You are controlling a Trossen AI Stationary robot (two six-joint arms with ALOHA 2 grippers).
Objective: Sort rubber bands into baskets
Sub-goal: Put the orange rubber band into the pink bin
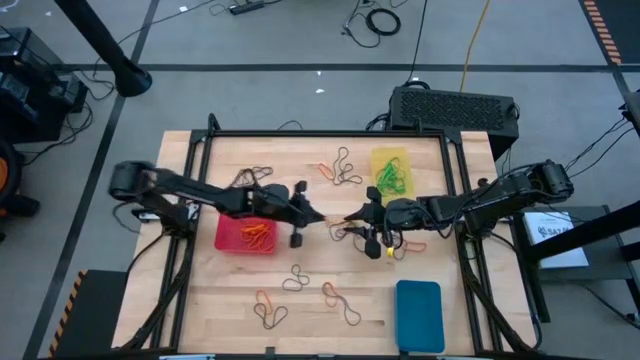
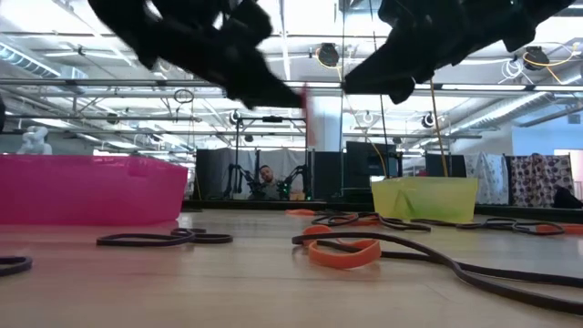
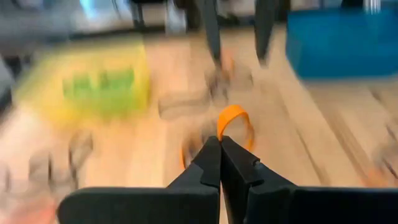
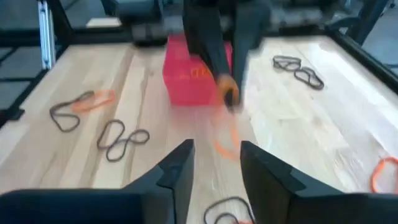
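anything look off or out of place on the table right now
Nothing looks damaged or spilled. Loose rubber bands lie scattered on the table, unsorted. The blue basket looks empty; the red basket and yellow basket hold bands.

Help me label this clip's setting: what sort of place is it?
Probably a robotics lab or workshop in a large industrial hall. The low view shows ceiling trusses with hanging lights; the high view shows cables on a grey floor around the wooden table.
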